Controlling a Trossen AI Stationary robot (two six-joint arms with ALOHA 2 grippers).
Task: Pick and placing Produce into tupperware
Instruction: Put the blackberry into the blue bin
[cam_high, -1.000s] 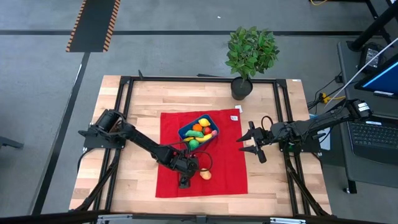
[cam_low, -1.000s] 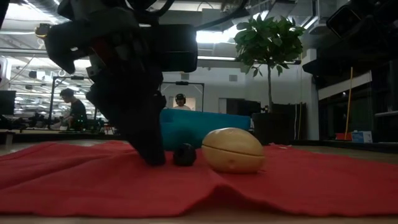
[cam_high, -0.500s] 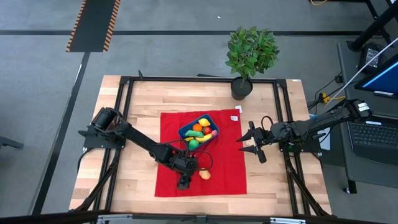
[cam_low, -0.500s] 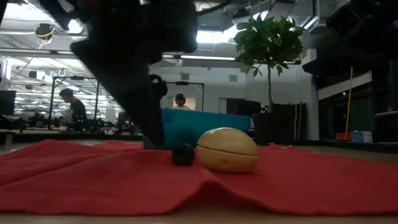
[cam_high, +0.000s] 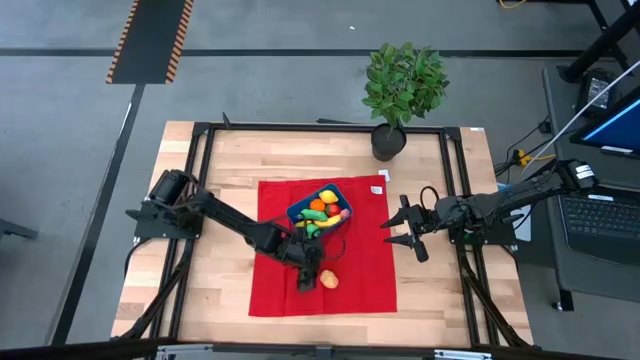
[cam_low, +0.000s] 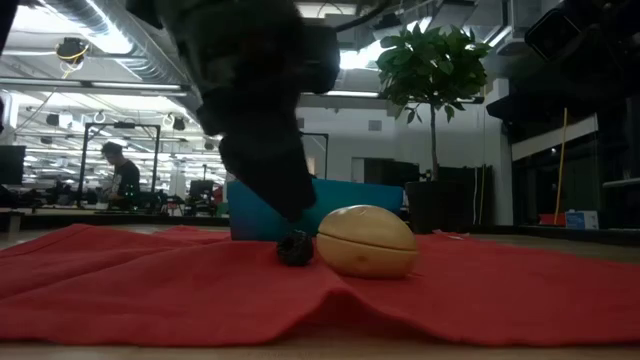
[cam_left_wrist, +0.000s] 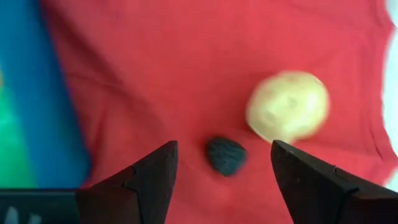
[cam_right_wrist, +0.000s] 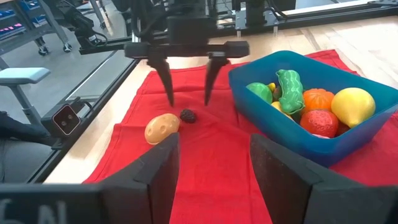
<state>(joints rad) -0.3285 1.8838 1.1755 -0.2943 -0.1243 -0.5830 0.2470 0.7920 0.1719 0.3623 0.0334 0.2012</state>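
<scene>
On the red cloth (cam_high: 360, 270), the left claw (cam_right_wrist: 188, 93) hangs open just above a small dark berry (cam_left_wrist: 225, 155), its fingers apart and gripping nothing. A tan potato (cam_left_wrist: 288, 106) lies just beside the berry. The blue tupperware (cam_high: 300, 212), at 12 o'clock from them, holds the other produce (cam_right_wrist: 311, 106). The right claw (cam_high: 402, 230) waits open at 3 o'clock, over the cloth's edge.

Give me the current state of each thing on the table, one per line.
left gripper: open, poised over the dark berry.
dark berry: loose on the red cloth.
potato: loose beside the berry.
blue container: holding several fruits and vegetables.
right gripper: open, waiting at the cloth's edge.
</scene>
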